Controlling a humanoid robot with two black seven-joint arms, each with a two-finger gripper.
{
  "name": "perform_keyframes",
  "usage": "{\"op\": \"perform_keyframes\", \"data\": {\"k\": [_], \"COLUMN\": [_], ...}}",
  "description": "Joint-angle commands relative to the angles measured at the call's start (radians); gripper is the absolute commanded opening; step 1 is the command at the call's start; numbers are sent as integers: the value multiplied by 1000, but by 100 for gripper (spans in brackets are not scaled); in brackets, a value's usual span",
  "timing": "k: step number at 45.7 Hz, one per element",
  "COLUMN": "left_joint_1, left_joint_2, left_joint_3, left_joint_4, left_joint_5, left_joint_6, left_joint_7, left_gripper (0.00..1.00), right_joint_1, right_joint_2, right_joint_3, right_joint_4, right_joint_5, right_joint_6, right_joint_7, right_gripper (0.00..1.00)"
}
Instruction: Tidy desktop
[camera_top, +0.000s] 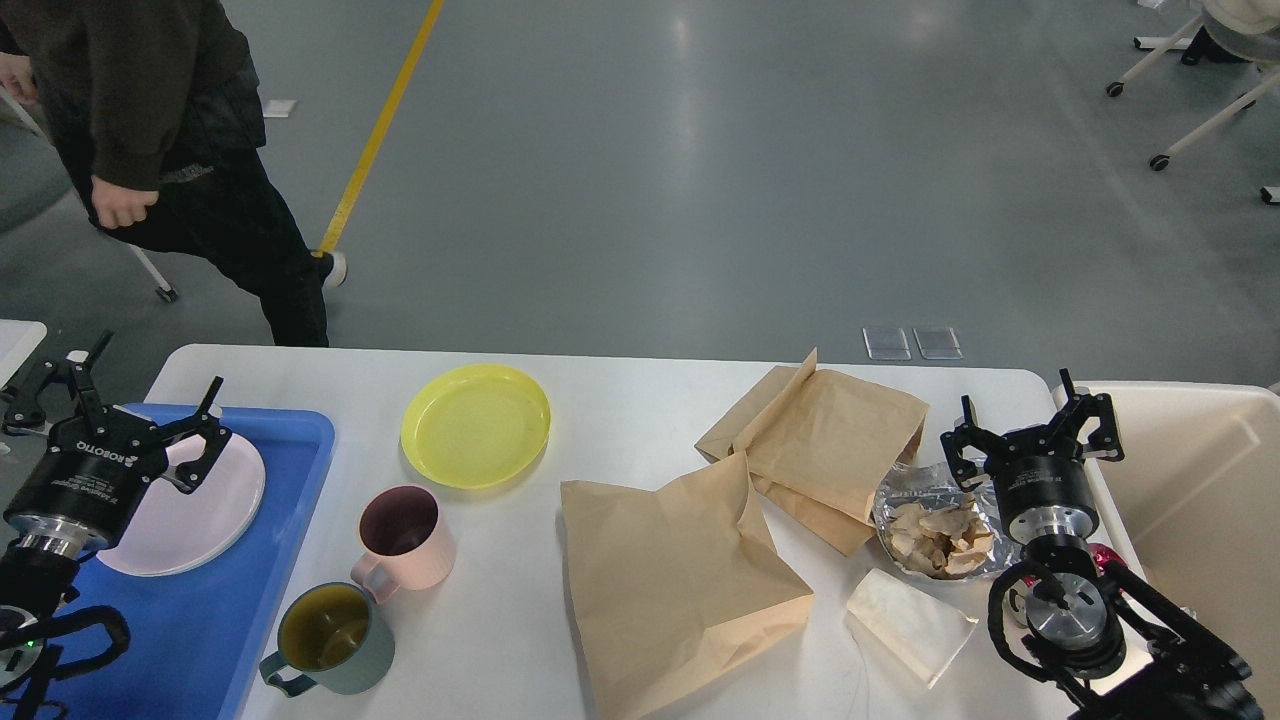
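Table (620, 420): lies beneath both sets of fingers; rigid and fixed, never gripped itself.
Left fingers (110, 400): spread apart, empty, above the tray (250, 600).
Right fingers (1030, 420): spread apart, empty, beside light, crushable bags (680, 580), best pinched at an edge.

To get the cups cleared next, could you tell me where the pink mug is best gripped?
Grip the pink mug by its rim wall, from above, one finger inside. It stands upright and open, and its handle points toward the near-left, close to the green mug, so the far-right rim is freer. The left gripper is nearer.
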Motion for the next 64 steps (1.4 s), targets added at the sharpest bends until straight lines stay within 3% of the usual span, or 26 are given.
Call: {"op": "perform_keyframes", "data": {"k": [1,9,14,19,20,22,26,37,49,53,57,64], "left_joint_1": [-24,-175,-304,-513,-627,-730,-915,-1396,-1838,-1921,-2015,-2332], "left_joint_2": [194,487,607,734,776,790,796,693,391,275,192,66], "left_joint_3": [190,520,745,1007,1138,1242,1445,1971,2637,2726,2802,2933], "left_joint_4": [-3,4,0,0,0,0,5,8,-4,-12,-59,-347], "left_joint_5": [-14,-17,-14,-14,-14,-14,-15,-14,-14,-15,-18,-92], "left_joint_6": [-4,-4,-22,-114,-166,-200,-221,-224,-226,-234,-299,-317], "left_joint_7": [-6,2,-3,-4,-6,8,-4,3,-4,8,10,4], "left_gripper": [97,97,97,97,97,97,97,97,97,97,97,96], "right_joint_1": [-1,-1,1,1,1,1,1,-1,-1,-1,1,-1], "right_joint_2": [0,0,0,0,0,0,0,0,0,0,0,0], "right_joint_3": [0,0,0,0,0,0,0,0,0,0,0,0], "right_joint_4": [0,0,0,0,0,0,0,0,0,0,0,0], "right_joint_5": [0,0,0,0,0,0,0,0,0,0,0,0], "right_joint_6": [1,-1,-1,1,-1,1,1,1,1,1,1,-1], "right_joint_7": [0,0,0,0,0,0,1,0,0,1,0,0], "right_gripper": [100,100,100,100,100,100,100,100,100,100,100,100]}}
